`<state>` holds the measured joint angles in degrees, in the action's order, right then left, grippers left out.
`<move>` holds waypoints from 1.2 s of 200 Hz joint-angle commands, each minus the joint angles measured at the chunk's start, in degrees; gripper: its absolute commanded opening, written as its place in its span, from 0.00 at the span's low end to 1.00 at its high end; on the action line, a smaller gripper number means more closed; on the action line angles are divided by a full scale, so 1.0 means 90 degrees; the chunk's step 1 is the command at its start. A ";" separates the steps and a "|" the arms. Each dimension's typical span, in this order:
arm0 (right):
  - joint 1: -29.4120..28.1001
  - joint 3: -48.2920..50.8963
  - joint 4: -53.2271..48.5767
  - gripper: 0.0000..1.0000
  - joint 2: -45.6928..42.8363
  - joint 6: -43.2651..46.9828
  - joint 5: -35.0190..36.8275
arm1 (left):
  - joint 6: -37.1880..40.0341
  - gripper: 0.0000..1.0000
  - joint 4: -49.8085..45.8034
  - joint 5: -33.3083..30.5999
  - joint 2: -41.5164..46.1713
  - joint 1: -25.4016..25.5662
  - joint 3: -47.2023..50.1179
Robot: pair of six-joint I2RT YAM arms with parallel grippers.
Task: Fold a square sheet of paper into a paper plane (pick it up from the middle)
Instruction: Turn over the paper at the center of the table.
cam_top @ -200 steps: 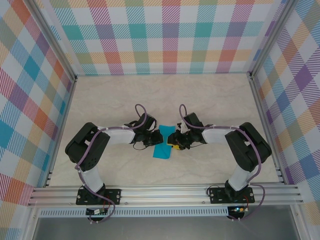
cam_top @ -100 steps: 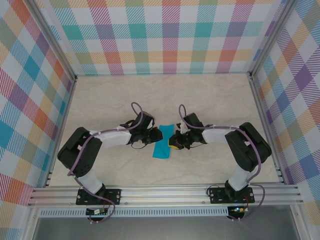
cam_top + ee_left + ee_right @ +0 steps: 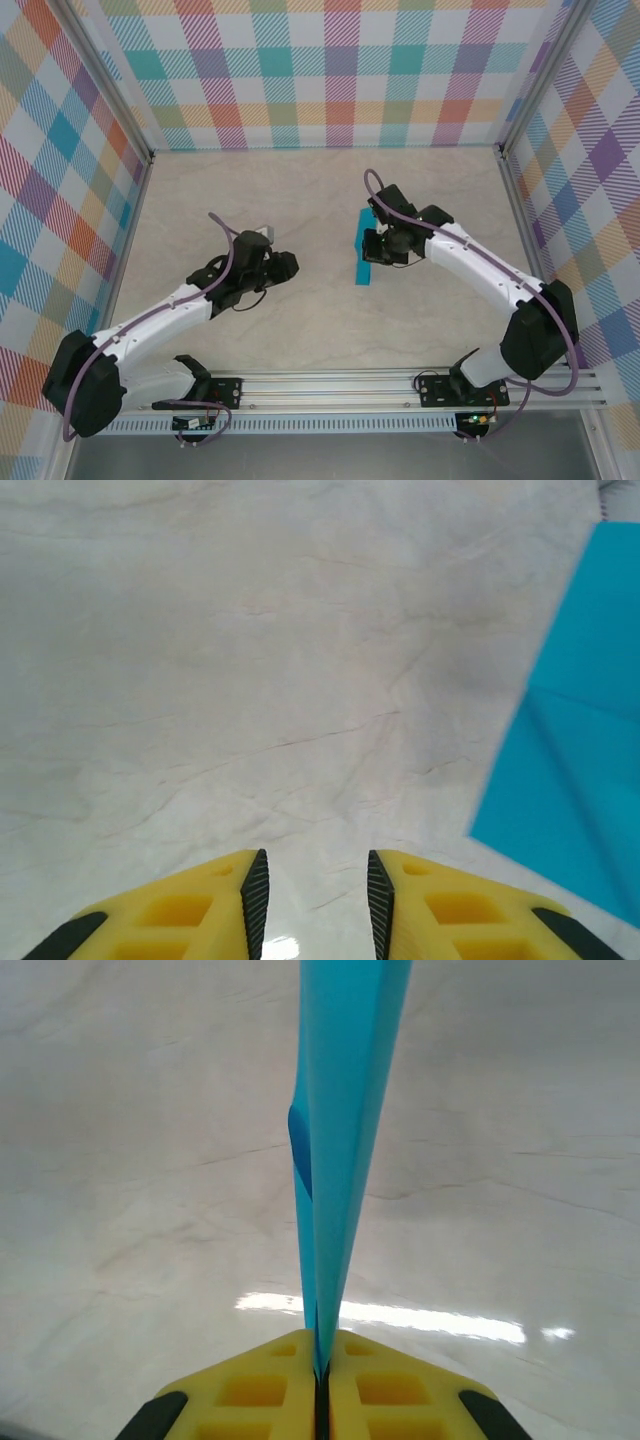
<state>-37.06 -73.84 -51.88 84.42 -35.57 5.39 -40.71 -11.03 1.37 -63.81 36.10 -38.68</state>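
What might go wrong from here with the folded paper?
The right gripper pinches the paper plane by one thin edge, with most of it sticking out unsupported; it may slip or sag. The left gripper stands open, apart from the plane, so nothing backs up that hold.

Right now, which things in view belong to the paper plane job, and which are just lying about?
Job: paper plane, pinched in right end effector; left end effector, open and empty.
Just there: marble-pattern table; plaid walls; aluminium frame.
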 commanded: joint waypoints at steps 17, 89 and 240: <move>-0.0885 -0.1465 -0.3386 0.10 0.1360 -0.0686 0.2818 | -0.0226 0.37 -0.0489 -0.0675 0.0828 -0.0225 0.0521; -0.1940 -0.3812 -0.3113 0.21 0.4604 -0.0698 0.1179 | -0.0449 0.45 -0.1898 -0.1357 0.2943 -0.0378 0.1054; 0.0152 0.2219 0.4308 0.15 0.1151 -0.0876 -0.4108 | -0.0445 0.52 0.0632 0.1179 0.0360 -0.0429 0.0869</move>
<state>-34.94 -54.43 -25.26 91.68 -42.87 -22.48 -45.19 -13.58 5.48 -55.27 32.80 -27.11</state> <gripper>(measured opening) 0.158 0.537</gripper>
